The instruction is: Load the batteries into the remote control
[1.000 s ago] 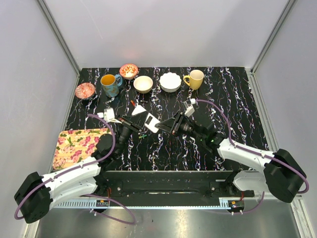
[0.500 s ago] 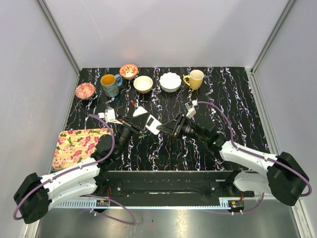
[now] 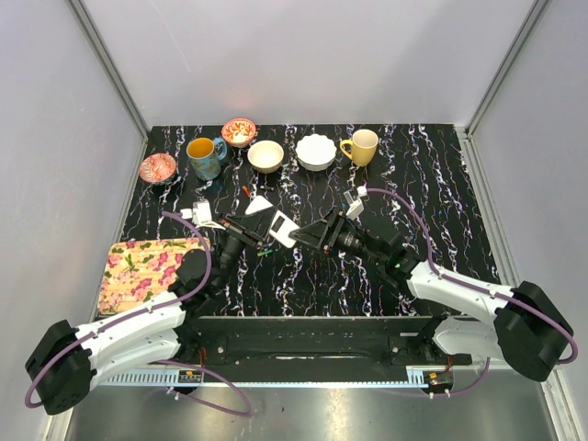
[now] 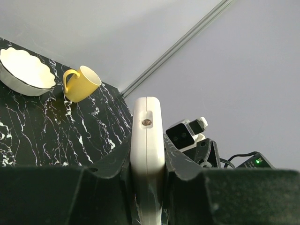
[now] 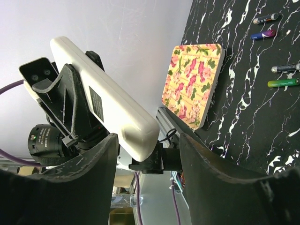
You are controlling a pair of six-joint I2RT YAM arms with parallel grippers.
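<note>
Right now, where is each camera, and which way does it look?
Top: above and behind, looking down on the table; left arm and right arm show.
Left wrist: on the left arm, facing the cup; left gripper clamps the remote.
Right wrist: on the right arm, facing the mat and batteries; right gripper open.
Shared: both wrist views show the remote.

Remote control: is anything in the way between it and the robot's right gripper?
No, nothing visible. The left gripper holds the remote control up off the table, and its end points straight into the open right gripper with nothing in between. The batteries lie off to the side on the table.
</note>
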